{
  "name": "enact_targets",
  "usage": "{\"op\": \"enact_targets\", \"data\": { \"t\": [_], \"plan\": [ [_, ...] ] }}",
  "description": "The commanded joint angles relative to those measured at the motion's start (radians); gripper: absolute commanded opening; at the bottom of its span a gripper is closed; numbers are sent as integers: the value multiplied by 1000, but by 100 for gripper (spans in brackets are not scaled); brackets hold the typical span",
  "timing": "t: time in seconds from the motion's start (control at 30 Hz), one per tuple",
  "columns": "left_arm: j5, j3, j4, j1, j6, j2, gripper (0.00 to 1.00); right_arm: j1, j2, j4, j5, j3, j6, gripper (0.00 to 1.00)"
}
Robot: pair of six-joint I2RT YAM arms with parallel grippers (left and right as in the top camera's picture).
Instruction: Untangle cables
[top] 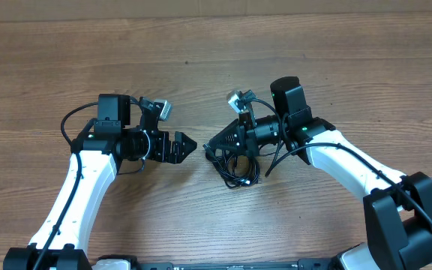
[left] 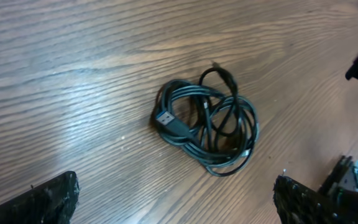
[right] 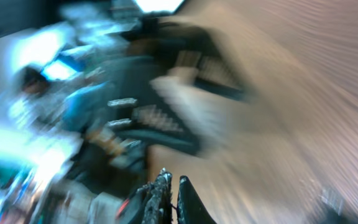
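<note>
Black cables (left: 207, 124) bundled, L end effector (top: 186, 147) agape, R end effector (top: 211, 145) prob closed

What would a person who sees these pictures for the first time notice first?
A knotted bundle of black cables lies on the wooden table, near the middle. The two grippers point at each other close to it: the left gripper wide open, the right gripper shut. The right wrist view is blurred.

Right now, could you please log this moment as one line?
cables: tangled bundle | left gripper: open, empty | right gripper: shut
</note>
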Motion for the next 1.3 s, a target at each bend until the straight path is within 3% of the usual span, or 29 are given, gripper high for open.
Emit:
{"op": "enact_targets", "data": {
  "t": [0.0, 0.33, 0.43, 0.47, 0.5, 0.53, 0.57, 0.73, 0.9, 1.07, 1.27],
  "plan": [
    [-64, 15, -2, 3, -8, 8, 100, -4, -22, -63, 389, 6, 217, 4],
    [-68, 15, -3, 2, -15, 8, 100, 26, -22, -294, 612, 6, 233, 6],
    [-69, 15, 0, 2, -14, 8, 100, 31, -22, -315, 616, 6, 234, 34],
    [-69, 15, 2, 2, -15, 8, 100, 31, -22, -316, 574, 6, 234, 50],
    [-69, 15, 3, 2, -15, 8, 100, 31, -22, -316, 531, 6, 234, 77],
    [-69, 15, 2, 2, -15, 8, 100, 31, -22, -317, 482, 6, 234, 93],
    [-69, 15, 2, 2, -15, 8, 100, 31, -22, -314, 439, 6, 233, 100],
    [-69, 15, -1, 2, -14, 8, 100, 31, -22, -279, 424, 6, 261, 99],
    [-69, 15, 5, 2, -14, 8, 100, 33, -22, -291, 494, 6, 407, 91],
    [-70, 15, 15, 2, -14, 8, 100, 34, -22, -370, 673, 6, 474, 91],
    [-69, 15, 17, 2, -14, 8, 100, 34, -21, -397, 695, 6, 488, 91]
  ]
}}
